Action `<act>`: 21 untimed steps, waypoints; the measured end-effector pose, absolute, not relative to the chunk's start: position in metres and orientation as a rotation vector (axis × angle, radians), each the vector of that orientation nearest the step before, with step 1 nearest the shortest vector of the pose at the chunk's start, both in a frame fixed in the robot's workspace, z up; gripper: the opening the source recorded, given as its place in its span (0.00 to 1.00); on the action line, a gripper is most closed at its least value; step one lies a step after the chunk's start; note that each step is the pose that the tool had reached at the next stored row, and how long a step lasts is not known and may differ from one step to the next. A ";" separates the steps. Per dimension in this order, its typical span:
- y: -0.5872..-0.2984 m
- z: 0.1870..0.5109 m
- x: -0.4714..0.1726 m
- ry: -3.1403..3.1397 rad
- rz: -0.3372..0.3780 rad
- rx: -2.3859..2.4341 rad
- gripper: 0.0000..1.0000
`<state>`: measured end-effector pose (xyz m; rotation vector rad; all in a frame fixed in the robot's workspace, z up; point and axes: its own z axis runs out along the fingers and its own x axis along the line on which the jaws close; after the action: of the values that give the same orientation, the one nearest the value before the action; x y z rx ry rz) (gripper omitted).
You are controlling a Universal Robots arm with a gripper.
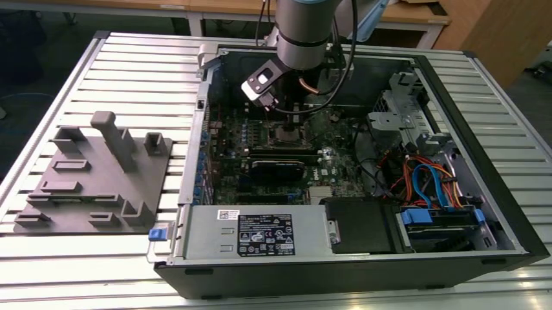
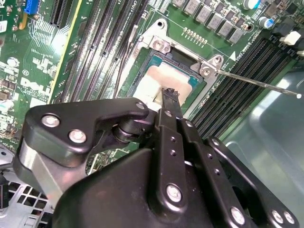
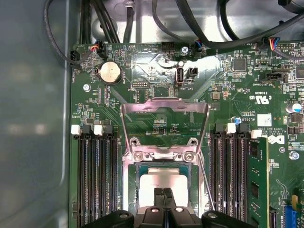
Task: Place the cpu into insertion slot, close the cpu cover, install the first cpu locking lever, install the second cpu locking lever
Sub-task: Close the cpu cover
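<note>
Cpu (image 3: 164, 176) lay flat in the insertion slot (image 3: 194, 174), pale top up, with the cpu cover (image 3: 165, 116) standing open (one locking lever (image 3: 204, 183) free beside it). Seating probably wanted square, level contact and no sideways drag. Gripper (image 3: 165, 191) fingers were pressed together, empty, tips over the chip. Arm (image 1: 302, 32) stood near-vertical above the open case (image 1: 483, 161).

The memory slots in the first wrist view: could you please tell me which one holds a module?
The one carrying the green memory module, farthest from the cpu; the other slots are bare black.
</note>
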<state>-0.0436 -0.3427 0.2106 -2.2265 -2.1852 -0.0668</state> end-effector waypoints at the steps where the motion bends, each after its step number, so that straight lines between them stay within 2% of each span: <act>1: -0.343 0.211 -0.044 -2.184 -0.065 -2.226 0.11; 21: -0.343 0.213 -0.044 -2.179 -0.075 -2.221 0.11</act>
<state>-0.0436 -0.3427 0.2127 -2.2208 -2.1792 -0.0747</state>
